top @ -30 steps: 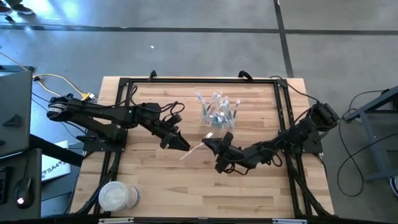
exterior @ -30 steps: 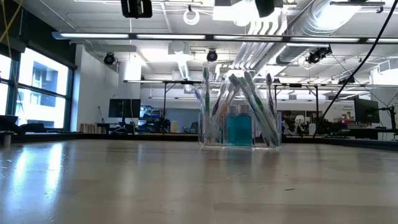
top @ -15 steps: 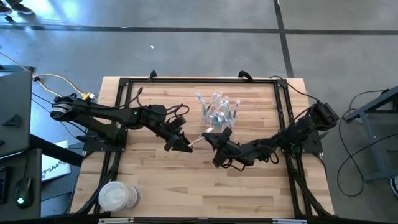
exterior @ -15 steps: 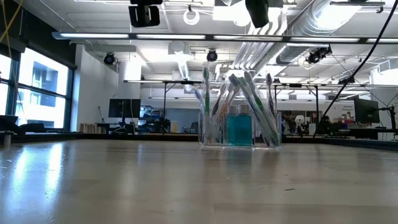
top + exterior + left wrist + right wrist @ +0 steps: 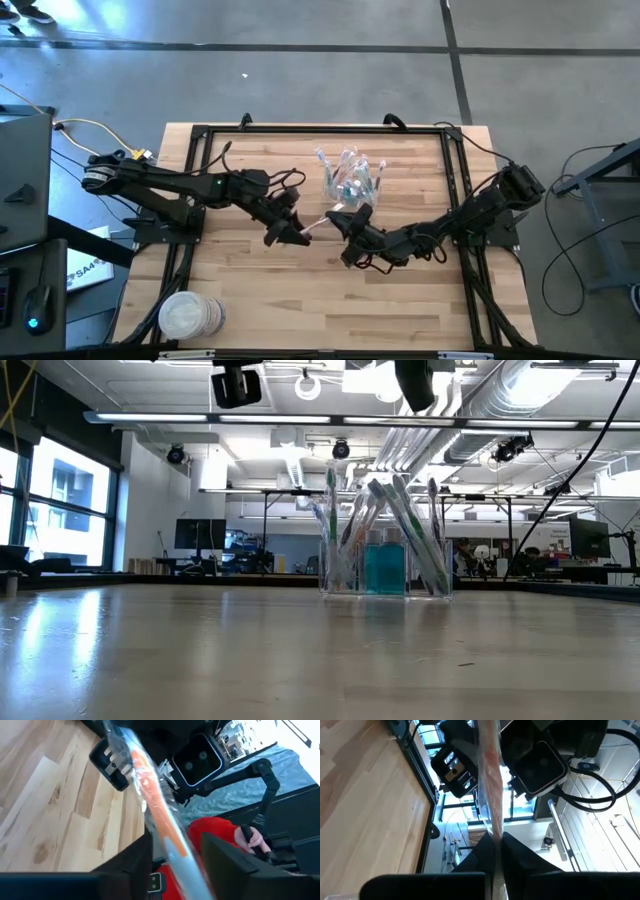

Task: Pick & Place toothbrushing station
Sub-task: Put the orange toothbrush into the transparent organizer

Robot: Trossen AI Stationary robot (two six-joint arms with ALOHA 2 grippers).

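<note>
Holding a wrapped toothbrush (image 5: 318,225) between both grippers above the table (image 5: 250,290), just in front of the clear cup (image 5: 348,178) of toothbrushes.

The right gripper (image 5: 338,222) is clamped shut on one end of the wrapper. The left gripper (image 5: 298,236) has its fingers (image 5: 125,865) set either side of the other end, narrowed around it; a firm grip cannot be confirmed. A second ago the two grippers were about as far apart as they are now.

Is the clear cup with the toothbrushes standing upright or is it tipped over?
Upright. In the low view the clear cup rests flat on the table, its walls vertical, and the toothbrushes stick up out of it.
</note>
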